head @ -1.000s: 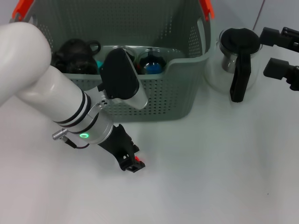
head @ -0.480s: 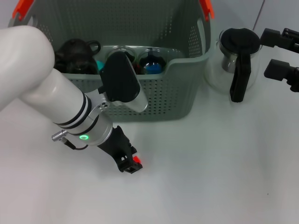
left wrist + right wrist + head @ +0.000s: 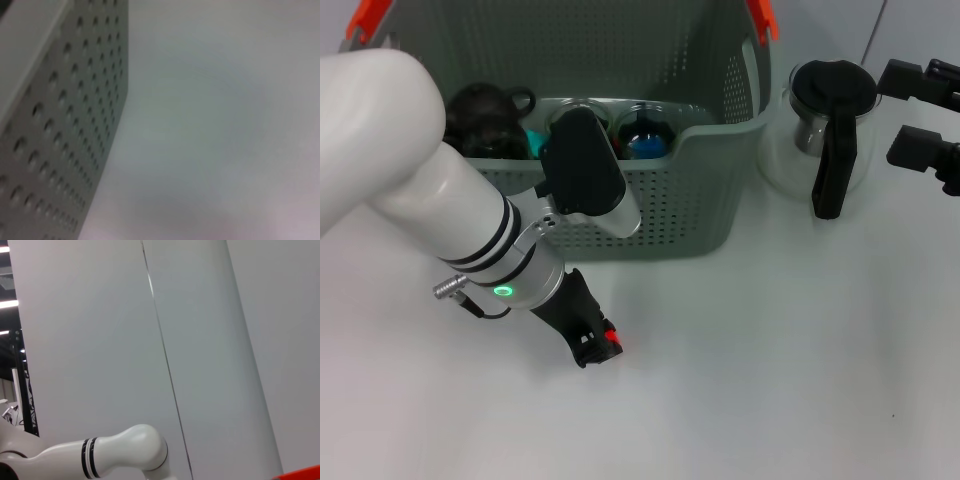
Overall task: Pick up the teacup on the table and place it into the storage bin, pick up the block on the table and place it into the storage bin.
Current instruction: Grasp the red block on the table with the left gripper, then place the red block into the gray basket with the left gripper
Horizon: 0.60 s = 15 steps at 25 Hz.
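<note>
My left gripper [image 3: 594, 348] is low over the table [image 3: 770, 380], just in front of the storage bin [image 3: 660, 215]. It is closing on a small red block [image 3: 612, 339] at its tip. The grey perforated bin wall [image 3: 50, 130] fills one side of the left wrist view, which shows neither the block nor my fingers. Round cup-like pieces [image 3: 646, 138] sit inside the bin behind my arm; I cannot tell which is the teacup. My right gripper [image 3: 920, 115] is parked at the far right edge, open and holding nothing.
A clear glass pitcher [image 3: 825, 130] with a black lid and handle stands right of the bin. A black teapot [image 3: 482, 118] sits in the bin's left part. Orange handle clips [image 3: 761, 18] mark the bin's rim. My white left forearm [image 3: 410, 170] covers the bin's left front.
My left gripper has stayed in place, and its jaws have closed a little further. The right arm has not moved.
</note>
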Tool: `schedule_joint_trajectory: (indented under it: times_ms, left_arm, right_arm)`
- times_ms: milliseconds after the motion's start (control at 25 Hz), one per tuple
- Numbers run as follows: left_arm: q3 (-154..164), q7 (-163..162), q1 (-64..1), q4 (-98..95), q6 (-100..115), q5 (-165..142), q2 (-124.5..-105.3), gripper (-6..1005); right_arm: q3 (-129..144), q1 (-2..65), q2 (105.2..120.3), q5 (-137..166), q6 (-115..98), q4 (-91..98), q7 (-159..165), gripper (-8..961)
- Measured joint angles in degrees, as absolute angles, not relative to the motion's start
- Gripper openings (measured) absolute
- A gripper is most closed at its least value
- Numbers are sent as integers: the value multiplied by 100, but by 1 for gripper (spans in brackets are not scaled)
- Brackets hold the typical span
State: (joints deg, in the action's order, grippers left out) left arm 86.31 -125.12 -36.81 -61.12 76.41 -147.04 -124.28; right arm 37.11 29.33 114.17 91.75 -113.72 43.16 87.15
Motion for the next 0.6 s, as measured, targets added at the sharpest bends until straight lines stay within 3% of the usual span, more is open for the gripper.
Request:
schedule_joint_trajectory:
  times_ms: [160, 600]
  left_arm:
    - [8566, -12514, -3716, -6196, 7884, -14673, -12419, 245]
    - [6432, -12243, -3996, -7953, 10467, -13827, -12404, 209]
  right_arm:
    - [3708, 2918, 11417, 9176, -11373, 4316, 8710, 866]
    - [3692, 2879, 11392, 9030, -11370, 4316, 8717, 866]
